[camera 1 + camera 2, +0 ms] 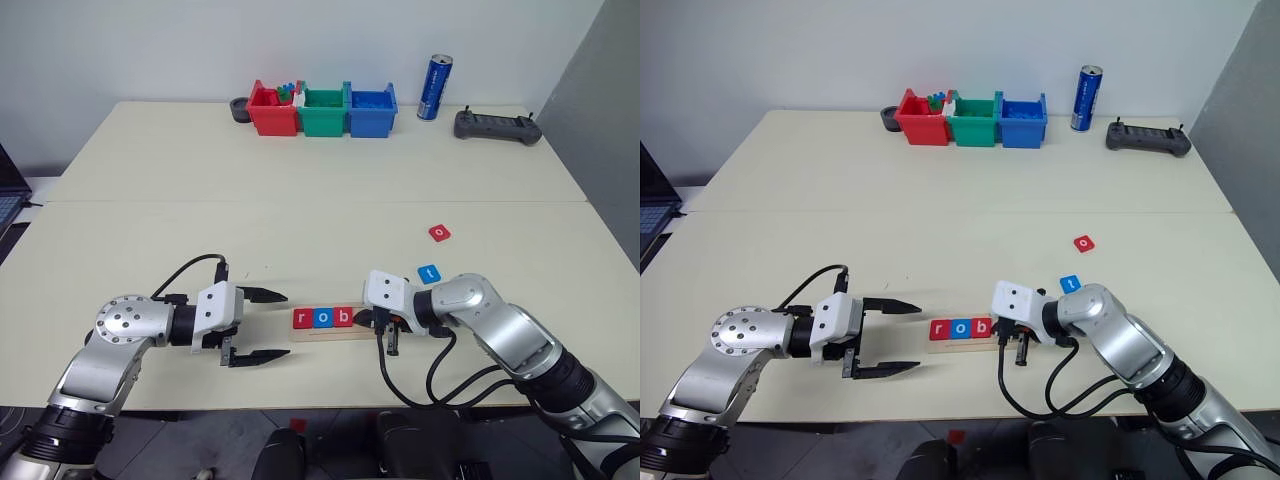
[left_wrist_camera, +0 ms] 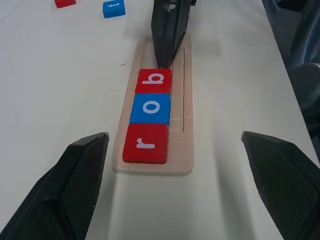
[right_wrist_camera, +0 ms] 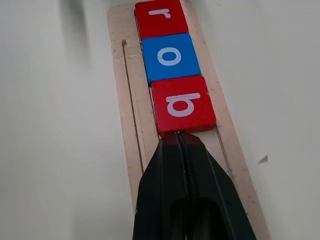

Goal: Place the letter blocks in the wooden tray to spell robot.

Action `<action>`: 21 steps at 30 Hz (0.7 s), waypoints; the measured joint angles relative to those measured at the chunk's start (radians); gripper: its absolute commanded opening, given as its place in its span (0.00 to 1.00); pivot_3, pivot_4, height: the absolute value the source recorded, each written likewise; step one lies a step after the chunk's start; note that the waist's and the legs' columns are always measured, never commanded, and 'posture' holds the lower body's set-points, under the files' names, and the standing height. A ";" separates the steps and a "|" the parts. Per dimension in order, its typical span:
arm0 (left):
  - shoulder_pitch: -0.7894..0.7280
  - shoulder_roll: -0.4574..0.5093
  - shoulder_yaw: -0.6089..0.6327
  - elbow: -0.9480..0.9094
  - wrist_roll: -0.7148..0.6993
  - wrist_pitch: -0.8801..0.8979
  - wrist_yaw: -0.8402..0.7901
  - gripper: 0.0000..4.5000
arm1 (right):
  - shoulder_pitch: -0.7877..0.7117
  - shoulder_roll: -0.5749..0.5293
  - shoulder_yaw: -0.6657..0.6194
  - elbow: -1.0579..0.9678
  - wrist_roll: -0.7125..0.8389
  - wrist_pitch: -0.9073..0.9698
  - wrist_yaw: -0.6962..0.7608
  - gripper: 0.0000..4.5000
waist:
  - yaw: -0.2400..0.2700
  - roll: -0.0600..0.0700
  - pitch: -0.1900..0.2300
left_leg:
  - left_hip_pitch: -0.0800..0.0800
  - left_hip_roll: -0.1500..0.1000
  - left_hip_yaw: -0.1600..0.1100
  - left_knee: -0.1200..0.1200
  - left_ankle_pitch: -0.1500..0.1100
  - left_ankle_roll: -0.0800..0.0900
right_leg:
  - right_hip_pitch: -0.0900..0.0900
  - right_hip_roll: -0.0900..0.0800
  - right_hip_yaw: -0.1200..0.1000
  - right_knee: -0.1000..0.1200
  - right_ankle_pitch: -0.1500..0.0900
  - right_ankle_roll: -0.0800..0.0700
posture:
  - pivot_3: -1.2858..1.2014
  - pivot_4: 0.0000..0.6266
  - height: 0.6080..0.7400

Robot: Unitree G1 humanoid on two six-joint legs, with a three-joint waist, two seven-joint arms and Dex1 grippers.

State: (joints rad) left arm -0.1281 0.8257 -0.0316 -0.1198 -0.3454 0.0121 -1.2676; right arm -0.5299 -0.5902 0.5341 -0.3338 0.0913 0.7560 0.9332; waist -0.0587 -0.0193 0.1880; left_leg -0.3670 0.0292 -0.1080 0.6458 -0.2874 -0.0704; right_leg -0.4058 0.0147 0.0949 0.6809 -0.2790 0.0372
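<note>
Five letter blocks are counted: a red r (image 1: 303,318), a blue o (image 1: 322,318) and a red b (image 1: 342,317) are lined up in the wooden tray (image 2: 187,150) at lower centre, while a blue t (image 1: 428,273) and a red o (image 1: 439,233) are left on the pale table (image 1: 300,220) right of centre. The right gripper (image 3: 177,136), fingers pressed together, is set with its tip against the b's edge, and the left gripper (image 1: 276,325), fingers spread wide and holding nothing, is held just left of the tray. Along the table's far edge, near a plain light wall, three bins are seen: one red (image 1: 272,113), one green (image 1: 324,112) and one blue (image 1: 371,112), with one blue can (image 1: 434,88) and one dark controller (image 1: 497,126).
</note>
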 measured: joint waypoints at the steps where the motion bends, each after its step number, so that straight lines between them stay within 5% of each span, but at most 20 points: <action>1: 0.000 0.000 0.000 0.000 0.000 0.000 0.000 1.00 | 0.000 -0.002 0.000 0.000 0.000 0.001 0.000 0.01 | 0.000 0.000 0.000 | 0.000 0.000 0.000 0.000 0.000 0.000 | 0.000 0.000 0.000 0.000 0.000 0.000 | 0.52 0.24 1.00; 8: -0.002 0.000 0.000 0.005 0.000 -0.002 -0.008 1.00 | 0.002 -0.003 -0.017 -0.030 0.025 0.058 0.000 0.01 | 0.000 0.000 0.000 | 0.000 0.000 0.000 0.000 0.000 0.000 | 0.000 0.000 0.000 0.000 0.000 0.000 | 0.52 0.24 1.00; 13: -0.011 -0.006 0.001 0.009 -0.007 0.002 -0.005 1.00 | -0.004 0.008 -0.198 -0.107 0.129 0.161 -0.023 0.01 | 0.001 0.000 0.000 | 0.000 0.000 0.000 0.000 0.000 0.000 | 0.000 0.000 0.000 0.000 0.000 0.000 | 0.52 0.24 1.00; 16: -0.012 -0.012 0.011 0.013 -0.015 0.007 0.000 1.00 | -0.005 0.006 -0.332 -0.106 0.154 0.173 -0.083 0.14 | 0.001 0.000 0.000 | 0.000 0.000 0.000 0.000 0.000 0.000 | 0.000 0.000 0.000 0.000 0.000 0.000 | 0.52 0.24 1.00; 21: -0.011 -0.019 0.039 0.020 -0.038 0.012 0.003 1.00 | -0.021 0.037 -0.481 0.095 0.096 0.051 -0.265 0.51 | 0.000 0.000 0.000 | 0.000 0.000 0.001 0.000 0.000 0.000 | 0.000 0.000 0.001 0.000 0.000 0.000 | 0.52 0.24 1.00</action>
State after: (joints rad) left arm -0.1391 0.8071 0.0076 -0.0998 -0.3836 0.0238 -1.2647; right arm -0.5508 -0.5534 0.0536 -0.2387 0.1869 0.8065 0.6682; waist -0.0584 -0.0193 0.1880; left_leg -0.3670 0.0290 -0.1070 0.6458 -0.2874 -0.0704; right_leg -0.4058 0.0146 0.0956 0.6810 -0.2789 0.0370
